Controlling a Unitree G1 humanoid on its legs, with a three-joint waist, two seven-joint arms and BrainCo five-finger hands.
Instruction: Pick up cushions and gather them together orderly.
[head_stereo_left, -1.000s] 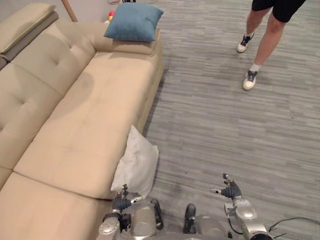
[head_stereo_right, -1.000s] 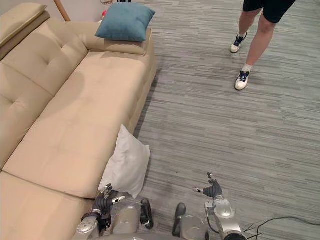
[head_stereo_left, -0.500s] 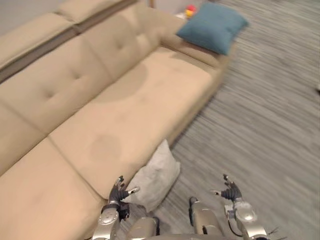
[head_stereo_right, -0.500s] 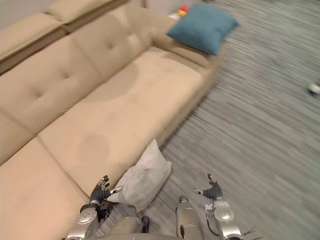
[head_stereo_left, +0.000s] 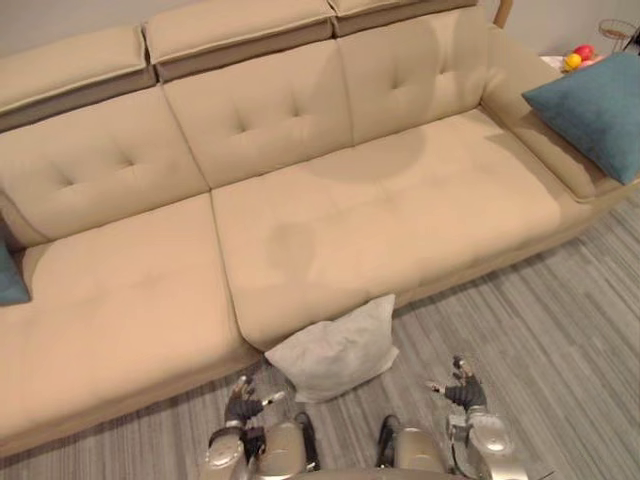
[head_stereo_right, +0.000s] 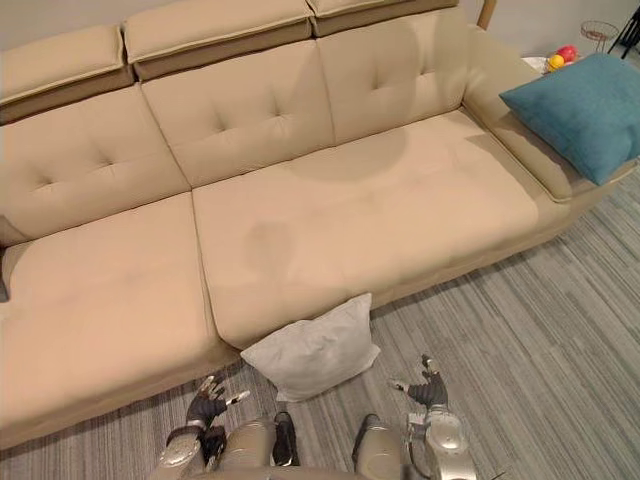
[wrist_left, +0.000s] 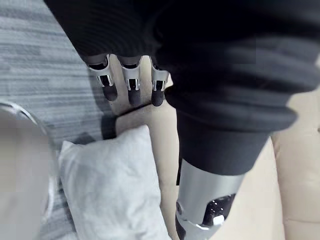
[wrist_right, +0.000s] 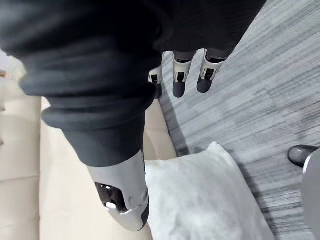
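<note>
While both hands hang low and hold nothing, the white cushion (head_stereo_left: 335, 350) lies on the floor (head_stereo_left: 560, 330) at 6 o'clock in the head view, propped against the front edge of the sofa (head_stereo_left: 330, 220). The left hand (head_stereo_left: 243, 407) sits at about 7 o'clock, just beside the cushion's near corner but apart from it. In its wrist view its fingers (wrist_left: 131, 86) are straight and released, with the cushion showing past them. The right hand (head_stereo_left: 464, 392) is at 5 o'clock over bare floor, its fingers (wrist_right: 180, 82) likewise loose and empty. A blue cushion (head_stereo_left: 590, 110) rests on the sofa's arm at 2 o'clock, well apart from the white one. A blue sliver (head_stereo_left: 8, 275) on the seat at 9 o'clock may be another cushion, though too little shows to tell.

The step in hand looks like the approach to a first pick-up: nothing is gathered yet, and the white cushion is the nearest. The next move probably calls for reaching down and forward, the left hand coming in from 7 o'clock and the right swinging toward 6, so that they take the cushion by its two sides and close on the fabric before lifting. Being soft and only propped, it may slump or slide along the sofa front if pushed rather than grasped.
</note>
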